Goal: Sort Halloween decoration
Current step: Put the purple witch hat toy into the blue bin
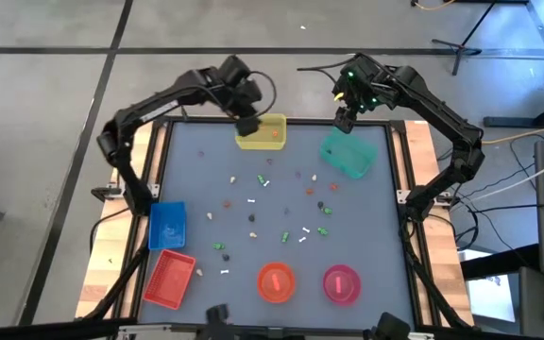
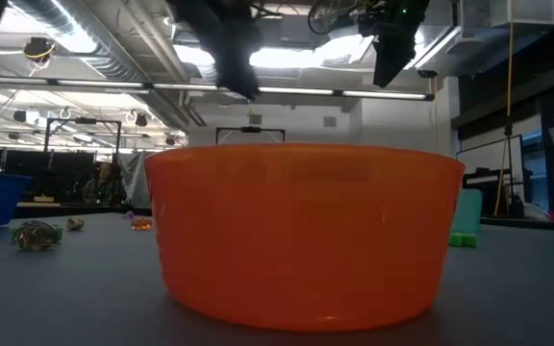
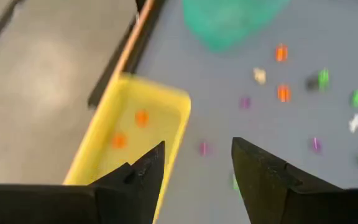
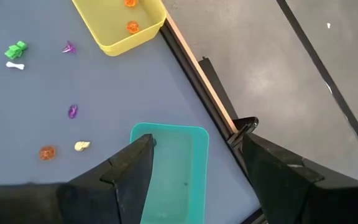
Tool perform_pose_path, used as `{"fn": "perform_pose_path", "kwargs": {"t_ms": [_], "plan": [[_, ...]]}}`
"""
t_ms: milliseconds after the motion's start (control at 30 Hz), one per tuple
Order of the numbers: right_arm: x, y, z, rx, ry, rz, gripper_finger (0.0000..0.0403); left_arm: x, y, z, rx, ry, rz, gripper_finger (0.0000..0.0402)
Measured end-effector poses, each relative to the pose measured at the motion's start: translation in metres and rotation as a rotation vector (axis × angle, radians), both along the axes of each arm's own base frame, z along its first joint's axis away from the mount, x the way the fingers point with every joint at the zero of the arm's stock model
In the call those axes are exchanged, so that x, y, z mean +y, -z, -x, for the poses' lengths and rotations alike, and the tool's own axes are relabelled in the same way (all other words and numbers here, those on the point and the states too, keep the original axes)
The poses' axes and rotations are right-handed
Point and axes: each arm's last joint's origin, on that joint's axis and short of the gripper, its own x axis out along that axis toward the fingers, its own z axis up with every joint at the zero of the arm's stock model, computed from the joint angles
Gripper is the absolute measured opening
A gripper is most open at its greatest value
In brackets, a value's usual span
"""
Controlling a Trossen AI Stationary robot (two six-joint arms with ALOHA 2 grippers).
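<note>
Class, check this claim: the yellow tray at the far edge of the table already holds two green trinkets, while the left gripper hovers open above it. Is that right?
Not quite. The two trinkets in the yellow tray are orange, not green, as the left wrist view shows. The rest stands: the tray sits at the table's far edge and the left gripper hovers open above it.

A flat grey-blue table top (image 1: 376, 236) with a dark frame carries a yellow rectangular plastic tray (image 1: 262, 133) and a teal plastic tray (image 1: 349, 155) at the far edge, a blue tray (image 1: 167, 226) and a red tray (image 1: 169, 278) on the left side, and an orange round bowl (image 1: 276, 281) beside a pink round bowl (image 1: 341, 283) at the near edge. Tiny orange, white, green and purple trinkets (image 1: 286, 237) lie scattered across the middle.
</note>
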Motion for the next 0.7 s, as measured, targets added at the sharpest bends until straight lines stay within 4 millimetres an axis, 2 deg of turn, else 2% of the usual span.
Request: {"fn": "perform_pose_path", "kwargs": {"t_ms": [200, 367, 567, 700], "plan": [[0.0, 0.0, 0.0, -0.002, 0.004, -0.002, 0.0246, -0.022, -0.012, 0.032, 0.144, 0.002, 0.075, 0.0172], [0.0, 0.0, 0.0, -0.001, 0.003, -0.003, 0.0246, -0.032, -0.017, 0.046, 0.197, 0.0, 0.115, 0.0172], [0.0, 0.0, 0.0, 0.004, 0.004, -0.006, 0.0246, -0.042, -0.015, 0.053, 0.279, 0.007, 0.179, 0.0172], [0.0, 0.0, 0.0, 0.003, 0.003, -0.006, 0.0246, -0.044, -0.004, 0.051, 0.309, 0.017, 0.196, 0.0172]]}}
